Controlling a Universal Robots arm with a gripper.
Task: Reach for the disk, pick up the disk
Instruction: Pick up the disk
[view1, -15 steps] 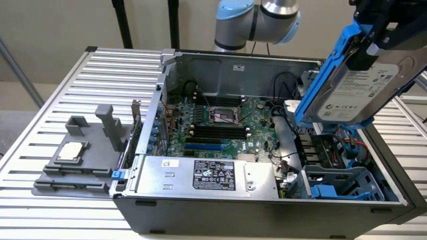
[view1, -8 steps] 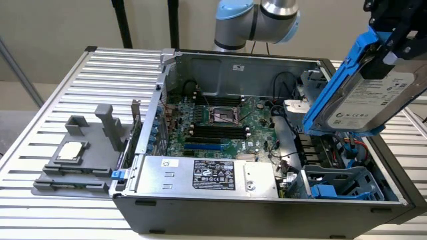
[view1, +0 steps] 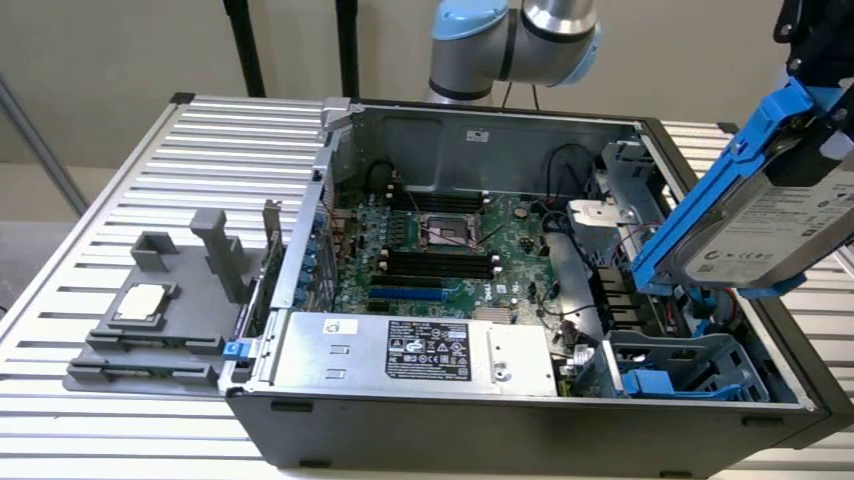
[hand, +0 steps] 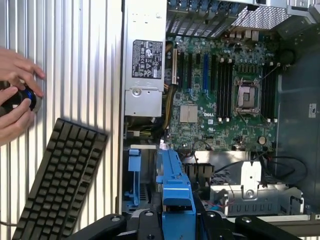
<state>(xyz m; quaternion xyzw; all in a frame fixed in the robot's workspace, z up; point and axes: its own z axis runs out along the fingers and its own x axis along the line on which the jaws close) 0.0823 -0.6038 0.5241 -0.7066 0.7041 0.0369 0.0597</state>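
The disk (view1: 758, 222), a silver-grey drive with a white label in a bright blue carrier, hangs tilted in the air above the open computer case (view1: 534, 425), at the exterior view's right. My gripper (view1: 805, 150) comes down from above and is shut on it, its black fingers (view1: 817, 140) pressing the upper part of the carrier. In the wrist view the blue carrier edge of the disk (hand: 174, 185) runs out between my black gripper's (hand: 176, 220) jaws, over the drive bays.
Inside the case lie the motherboard (view1: 447, 250) and a silver power supply box (view1: 414, 352). A blue-railed drive cage (view1: 687, 370) sits below the disk. A processor chip (view1: 143, 304) rests on a grey holder. A keyboard (hand: 60, 180) and a person's hands (hand: 17, 97) are on the slatted table.
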